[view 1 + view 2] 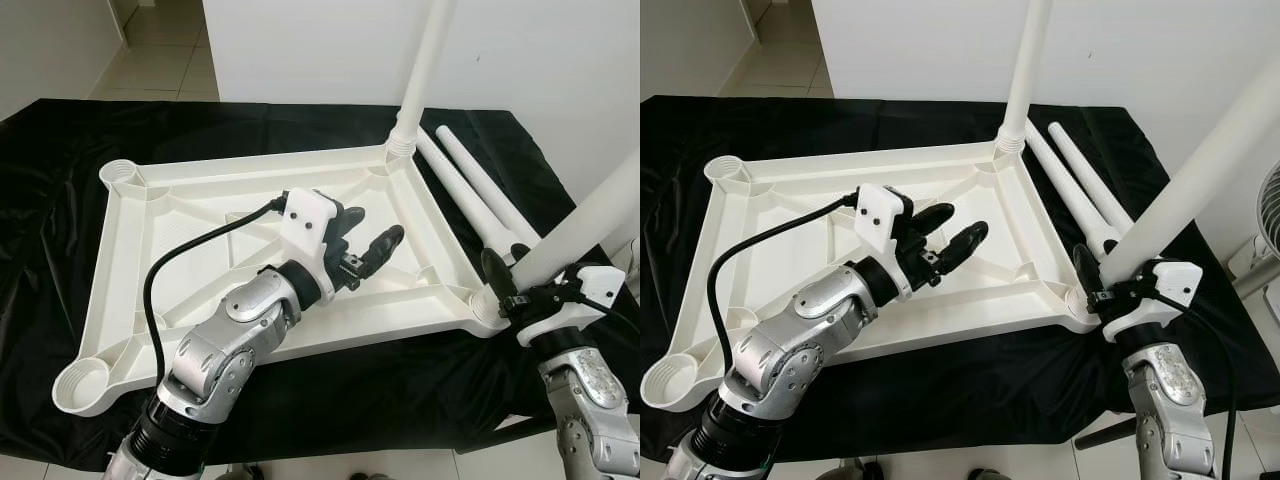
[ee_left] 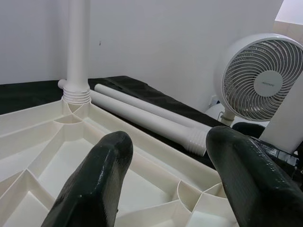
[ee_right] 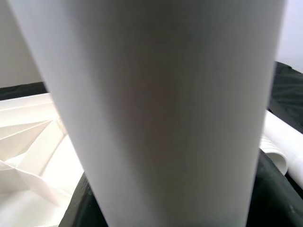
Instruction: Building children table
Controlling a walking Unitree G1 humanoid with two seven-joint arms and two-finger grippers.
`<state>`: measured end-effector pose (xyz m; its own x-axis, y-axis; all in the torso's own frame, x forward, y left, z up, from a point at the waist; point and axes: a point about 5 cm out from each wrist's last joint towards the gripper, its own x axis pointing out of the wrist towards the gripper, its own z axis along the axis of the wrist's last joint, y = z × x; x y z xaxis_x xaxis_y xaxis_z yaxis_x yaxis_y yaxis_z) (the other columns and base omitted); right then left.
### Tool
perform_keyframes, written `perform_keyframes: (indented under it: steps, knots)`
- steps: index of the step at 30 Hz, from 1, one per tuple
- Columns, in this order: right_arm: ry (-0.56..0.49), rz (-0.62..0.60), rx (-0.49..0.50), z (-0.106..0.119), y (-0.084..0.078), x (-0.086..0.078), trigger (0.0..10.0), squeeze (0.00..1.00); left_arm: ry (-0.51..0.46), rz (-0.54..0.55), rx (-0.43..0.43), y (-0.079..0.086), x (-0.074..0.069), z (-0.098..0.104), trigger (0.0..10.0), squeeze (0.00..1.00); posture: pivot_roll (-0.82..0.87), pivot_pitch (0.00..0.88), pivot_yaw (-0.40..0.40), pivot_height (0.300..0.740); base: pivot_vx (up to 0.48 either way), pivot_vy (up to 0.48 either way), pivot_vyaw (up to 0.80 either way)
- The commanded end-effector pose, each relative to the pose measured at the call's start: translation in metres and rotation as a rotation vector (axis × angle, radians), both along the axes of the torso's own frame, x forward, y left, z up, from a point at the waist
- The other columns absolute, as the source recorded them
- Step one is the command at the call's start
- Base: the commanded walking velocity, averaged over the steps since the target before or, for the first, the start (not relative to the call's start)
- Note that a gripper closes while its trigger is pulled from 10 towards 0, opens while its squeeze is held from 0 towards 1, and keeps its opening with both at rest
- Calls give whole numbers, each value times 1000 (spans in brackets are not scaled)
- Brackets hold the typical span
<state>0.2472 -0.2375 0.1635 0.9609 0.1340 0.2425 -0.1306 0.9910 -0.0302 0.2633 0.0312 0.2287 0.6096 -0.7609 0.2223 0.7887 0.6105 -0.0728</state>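
Note:
A white tabletop (image 1: 150,240) lies upside down on black cloth, with a round socket at each corner. One white leg (image 1: 425,70) stands upright in the far right socket. My right gripper (image 1: 503,285) is shut on a second white leg (image 1: 590,220), which leans out to the right with its foot at the near right socket (image 1: 487,310). That leg (image 3: 161,113) fills most of the right wrist view. Over the middle of the tabletop, my left gripper (image 1: 367,243) hovers open and holds nothing; its black fingers (image 2: 94,184) frame the ribbed underside.
Two loose white legs (image 1: 470,185) lie side by side on the cloth (image 1: 60,160) right of the tabletop. A white fan (image 2: 258,78) stands beyond the table's right end. Tiled floor and a white wall lie behind the table.

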Motion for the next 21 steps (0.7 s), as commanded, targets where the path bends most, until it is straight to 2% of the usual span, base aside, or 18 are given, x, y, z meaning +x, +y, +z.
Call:
perform_keyframes:
  steps: [1, 14, 21]
  knots:
    - [128, -61, 32, -27, 1, -4, 10000, 0, -29, -94, 6, -4, -7, 4, 10000, 0, -26, 158, 30, 740, 0, 0, 0]
    - [136, -208, 99, -33, 5, -6, 10000, 0, -33, -104, 6, -5, -7, 4, 10000, 0, -33, 146, 33, 740, 0, 0, 0]
    - [127, -296, 100, -30, 18, -6, 10000, 0, -33, -109, 5, -6, -8, 4, 10000, 0, -33, 142, 31, 740, 0, 0, 0]
